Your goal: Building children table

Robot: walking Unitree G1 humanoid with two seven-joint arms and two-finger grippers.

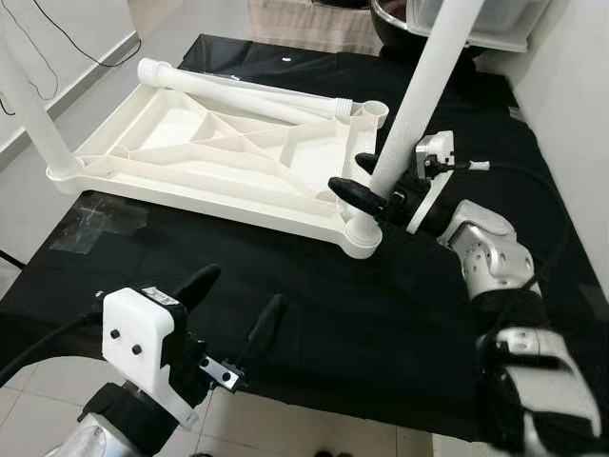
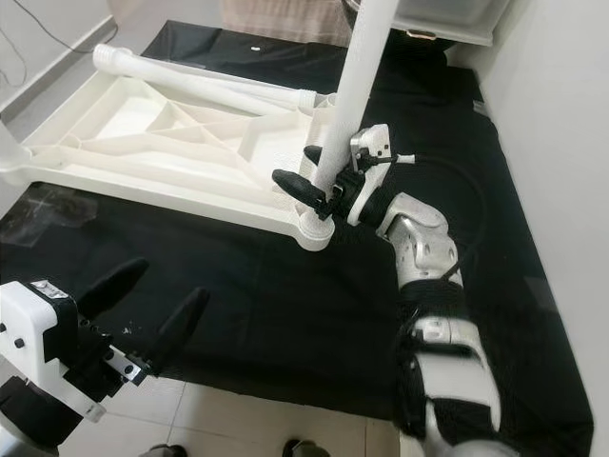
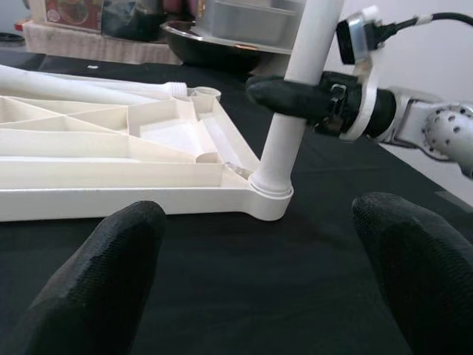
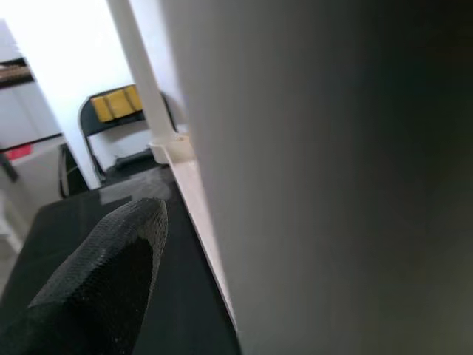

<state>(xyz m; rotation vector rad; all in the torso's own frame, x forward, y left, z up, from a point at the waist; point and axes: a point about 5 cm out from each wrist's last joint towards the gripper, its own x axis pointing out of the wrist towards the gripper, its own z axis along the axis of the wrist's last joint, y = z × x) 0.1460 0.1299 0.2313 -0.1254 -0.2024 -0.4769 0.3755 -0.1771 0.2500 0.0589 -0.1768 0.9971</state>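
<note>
We are working over the wide black cloth-covered surface (image 1: 314, 305), on which the large white moulded plastic tabletop (image 1: 209, 162) is lying upside down, its ribbed underside facing up, just beyond our right gripper (image 1: 373, 181). That gripper is pinching the long white plastic tube leg (image 1: 423, 86) low on its shaft, one black finger on each side, and the leg's foot is sitting in the round corner socket (image 1: 363, 236) directly below the grip. We are judging the step in hand to be seating this leg, so we are wanting to keep the tube upright over the socket, press straight down along its axis, and avoid levering sideways, which could tip the light tabletop or jam the joint. Another white leg (image 1: 33, 114) is standing at the near-left corner, well away from the right gripper, and a loose white tube (image 1: 238, 90) is lying along the tabletop's far edge. Our left gripper (image 1: 233, 309) is hovering spread and empty over the near edge of the cloth, well short of the tabletop.
</note>
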